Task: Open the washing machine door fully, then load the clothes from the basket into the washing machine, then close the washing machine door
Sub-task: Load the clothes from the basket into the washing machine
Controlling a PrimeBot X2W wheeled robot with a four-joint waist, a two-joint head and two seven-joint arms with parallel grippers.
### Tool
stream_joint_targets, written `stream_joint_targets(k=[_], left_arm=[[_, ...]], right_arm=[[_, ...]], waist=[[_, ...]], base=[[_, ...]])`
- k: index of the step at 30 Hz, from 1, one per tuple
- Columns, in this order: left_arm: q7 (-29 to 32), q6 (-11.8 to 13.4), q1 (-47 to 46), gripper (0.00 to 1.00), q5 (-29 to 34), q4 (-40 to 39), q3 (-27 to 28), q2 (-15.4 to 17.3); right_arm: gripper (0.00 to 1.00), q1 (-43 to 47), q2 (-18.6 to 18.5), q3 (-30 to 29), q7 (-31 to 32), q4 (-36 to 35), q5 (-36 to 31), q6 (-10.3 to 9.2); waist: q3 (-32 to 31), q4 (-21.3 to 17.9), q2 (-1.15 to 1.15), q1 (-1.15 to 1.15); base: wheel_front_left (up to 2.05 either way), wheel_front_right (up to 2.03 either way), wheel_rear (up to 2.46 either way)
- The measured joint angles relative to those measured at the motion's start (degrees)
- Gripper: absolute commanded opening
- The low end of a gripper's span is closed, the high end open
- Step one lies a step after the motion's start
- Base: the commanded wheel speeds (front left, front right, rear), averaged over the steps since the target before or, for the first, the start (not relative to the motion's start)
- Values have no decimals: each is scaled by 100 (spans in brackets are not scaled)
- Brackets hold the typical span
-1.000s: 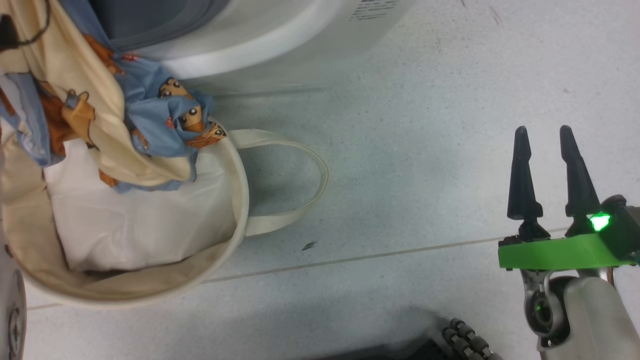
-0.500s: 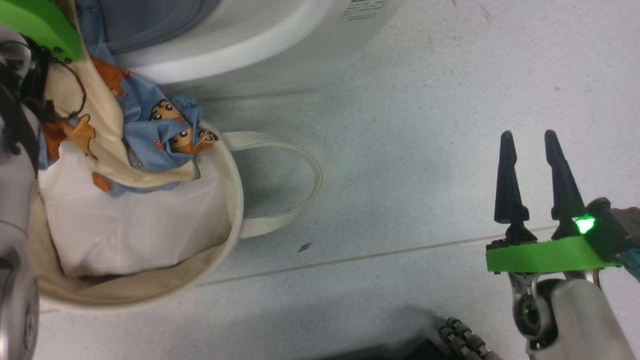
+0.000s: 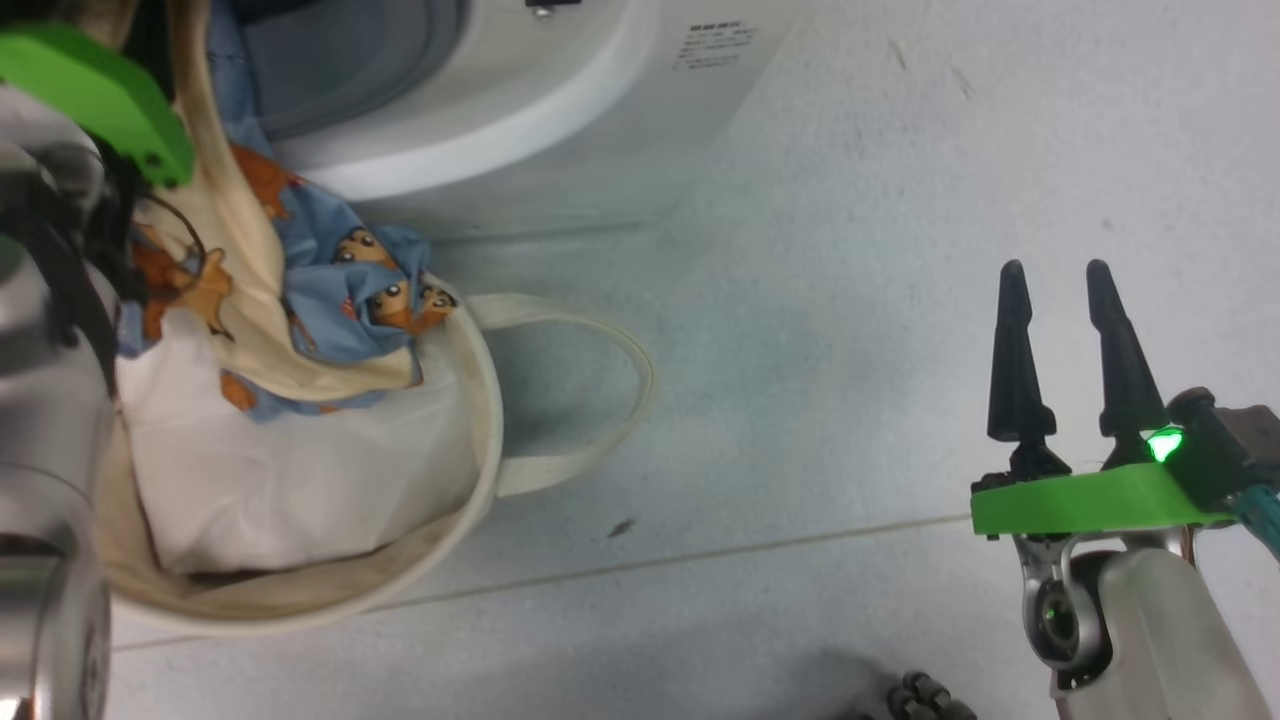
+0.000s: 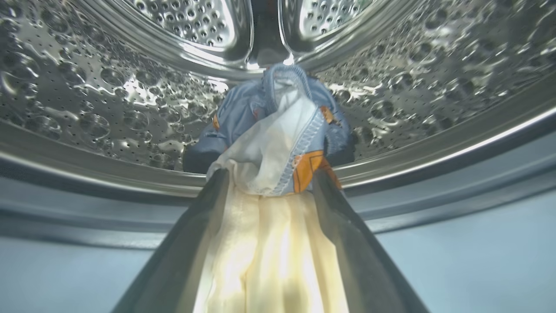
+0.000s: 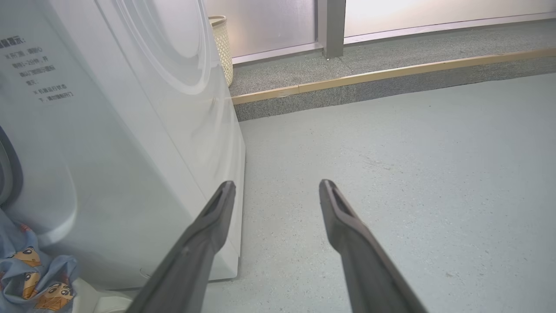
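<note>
My left gripper (image 4: 270,174) reaches into the washing machine's (image 3: 560,110) steel drum (image 4: 108,108). Its fingers stand apart, open, with the clothes (image 4: 278,130), blue with a cream lining, lying loose between them. The garment trails from the drum mouth down over the basket (image 3: 482,400), where its blue printed end (image 3: 345,290) rests on the rim. The left arm's green wrist plate (image 3: 100,95) shows at the upper left. My right gripper (image 3: 1055,270) hangs open and empty over the floor, far right of the basket. The washing machine door is out of view.
A plain white cushion-like lump (image 3: 300,470) fills the basket, and a strap handle (image 3: 610,400) loops onto the floor. The washer's white side (image 5: 108,152) stands left of my right gripper (image 5: 276,184). A wicker bin (image 5: 221,43) and a raised ledge (image 5: 391,82) lie beyond.
The head camera has shifted, and the left arm has come into its left edge. The left jaws have gone from shut to apart around the garment. The right gripper stays open.
</note>
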Motion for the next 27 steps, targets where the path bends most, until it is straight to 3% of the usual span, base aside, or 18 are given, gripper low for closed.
stream_joint_targets(k=[8,14,27], left_arm=[[-539,-181,712,100,-97,-122,-36,-283],[-543,-268,1753,100,-236,-1222,91,-416],[-543,-325,4081,100,-142,-2482,224,-624]], right_arm=[[100,-95,-147,146,-4,318,191,0],[100,-75,-250,280,-4,609,382,0],[100,321,-512,553,-4,1101,837,0]], waist=[[-517,198,0,0],[-1037,396,0,0],[-2200,908,0,0]], base=[[0,0,0],[0,0,0],[0,0,0]])
